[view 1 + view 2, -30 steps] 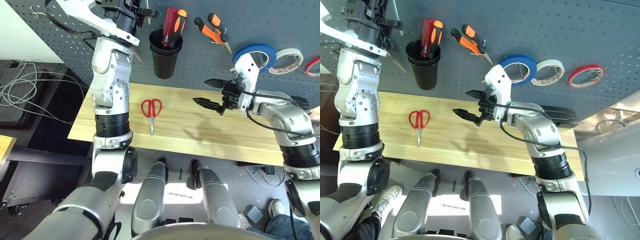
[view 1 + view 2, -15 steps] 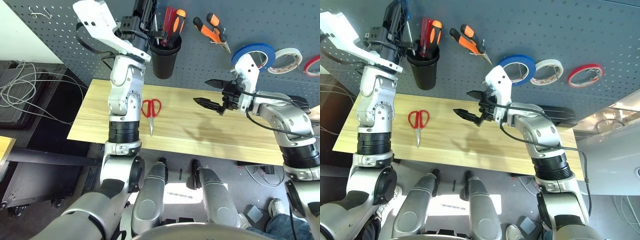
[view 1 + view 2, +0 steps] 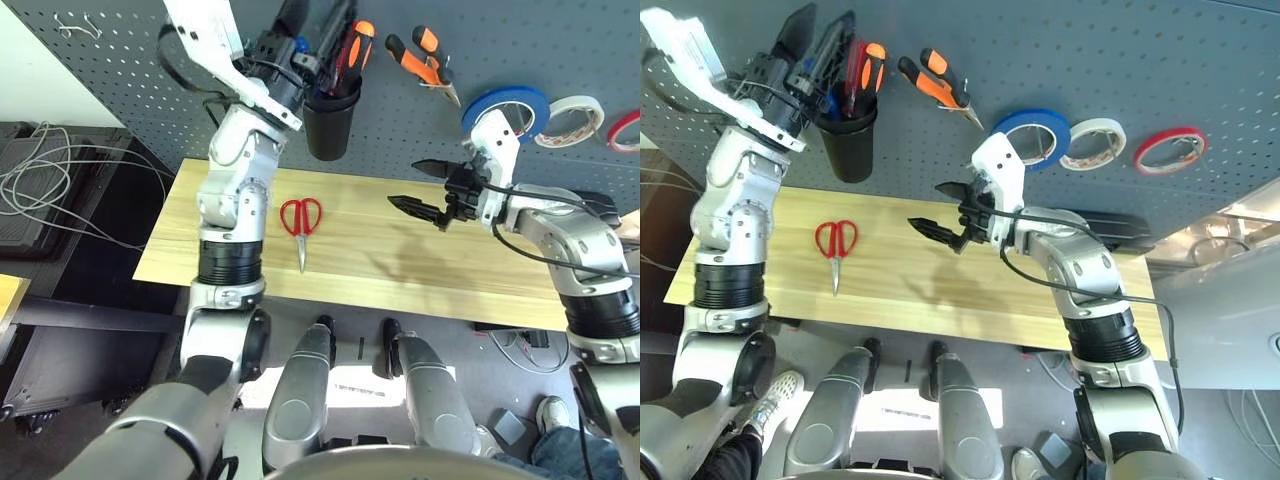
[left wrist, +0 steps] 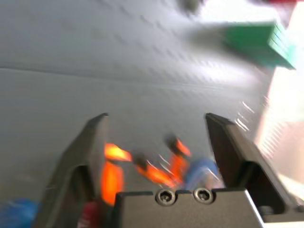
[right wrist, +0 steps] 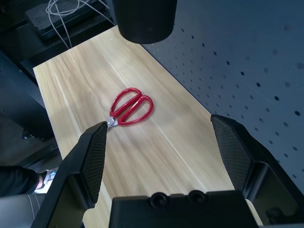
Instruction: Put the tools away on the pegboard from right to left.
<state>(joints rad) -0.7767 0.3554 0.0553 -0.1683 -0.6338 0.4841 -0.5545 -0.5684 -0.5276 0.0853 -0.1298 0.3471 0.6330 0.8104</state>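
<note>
1. Head stereo pair is looking down & fwd over both forearms at the wooden table point(image 3: 360, 250) and pegboard point(image 3: 400, 110) behind it; both eyes are sharing the same scene, slightly offset sideways
2. Left wrist cam is sitting close to the pegboard, looking along its own fingers point(image 4: 80, 156)
3. Right wrist cam is looking down across the table, taking in the red-handled scissors point(image 5: 129, 107) and black cup point(image 5: 142, 19), also in head views

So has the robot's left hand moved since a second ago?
Yes. The left hand has swung right along the dark grey perforated pegboard, reaching the black plastic cup, and now stands open.
</note>
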